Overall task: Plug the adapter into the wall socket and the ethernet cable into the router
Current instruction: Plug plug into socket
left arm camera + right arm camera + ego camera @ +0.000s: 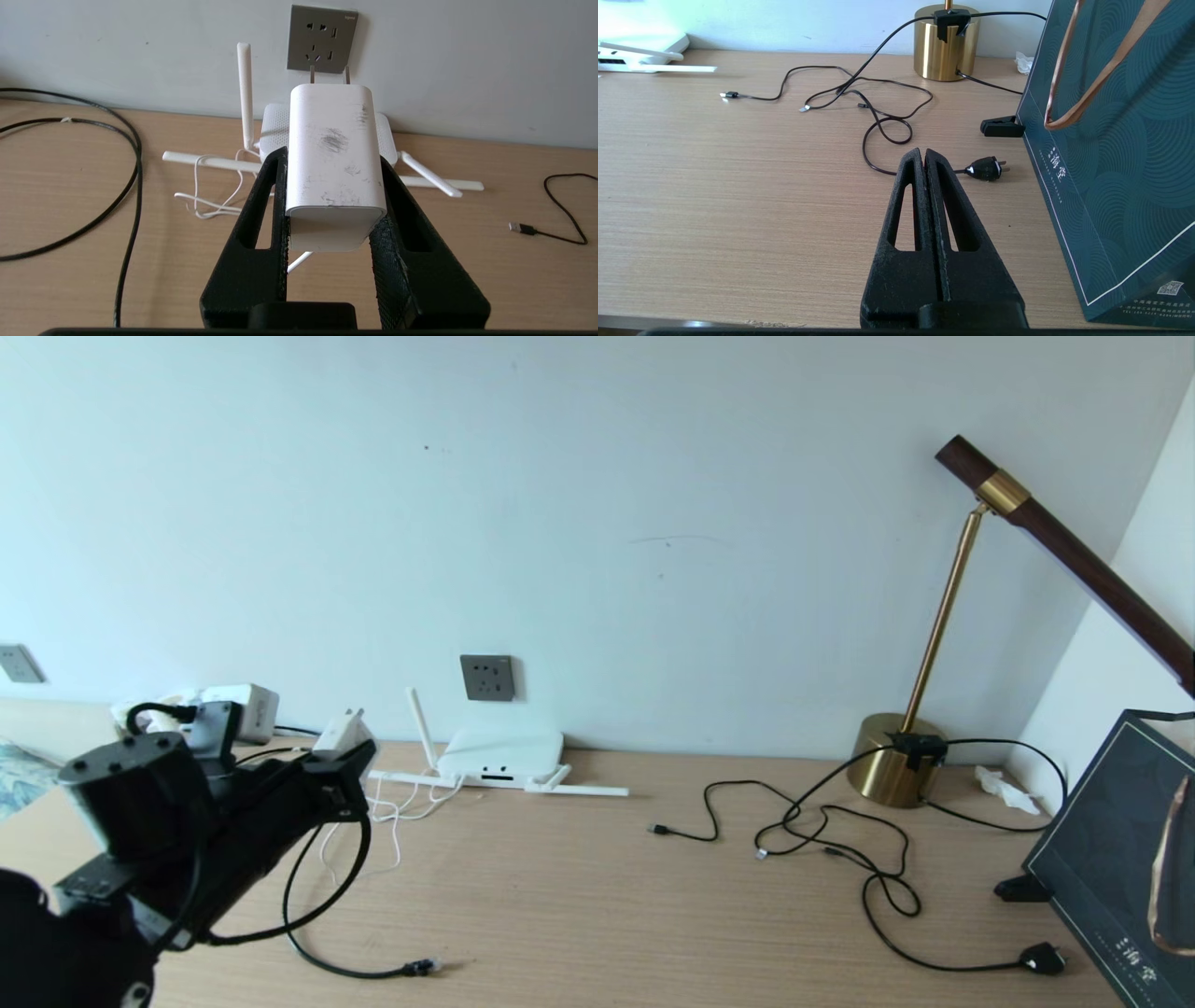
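On desk, by wall: catalogue of task items and progress.
Adapter (332, 172): clamped between fingers of left gripper (329, 161), clear of desk, two prongs aimed at wall; scuffed white shell; thin white cord (210, 196) trailing in loops on desk.
Left gripper: part closed, gripping adapter on both sides; raised above desk at left of head view, near router but short of wall.
Socket (322, 39): dark grey plate on wall just above router; all holes vacant; prongs seen just below it in wrist view, apart from it.
Router (499, 754): white, against wall under socket; one antenna upright, others flat on desk; nothing seen plugged into dark ports.
Ethernet cable (327, 933): black, loose on desk near left arm, clip end (422, 968) lying free at front, well apart from router.
Right gripper (926, 156): fingers pressed together, holding nothing; raised over desk at right, near black plug (985, 169) and dark bag (1111, 163).
Also present: brass lamp (898, 770), thin black cables (822, 831).
Done: adapter picked up and pointed at socket.
Left: line up prongs, push adapter home; then fetch ethernet cable and seat it in router.
Progress, by judgement: early, neither connection made.
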